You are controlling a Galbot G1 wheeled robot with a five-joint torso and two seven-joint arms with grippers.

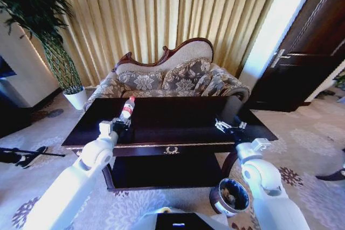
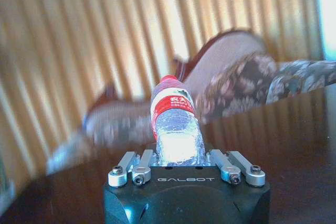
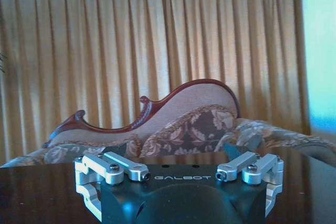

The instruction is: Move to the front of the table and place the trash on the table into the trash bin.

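The dark glossy table [image 1: 178, 117] with gold trim stands right in front of me. My left gripper [image 1: 122, 124] is over its left part, shut on the trash, a clear plastic bottle [image 1: 128, 107] with a red-and-white label and red cap that points away from me. In the left wrist view the bottle [image 2: 176, 124] sticks straight out from between the left gripper's [image 2: 178, 156] fingers. Over the table's right front, my right gripper [image 1: 227, 126] is open and holds nothing; the right wrist view shows this gripper [image 3: 181, 153] spread wide. The round dark trash bin [image 1: 230, 196] stands on the carpet at the table's front right corner, beside my right arm.
A floral sofa [image 1: 172, 79] sits just behind the table, with gold curtains behind it. A white plant pot [image 1: 77, 99] stands at the back left. A dark door [image 1: 307, 57] is at the right. Black gear [image 1: 21, 155] lies on the floor at the left.
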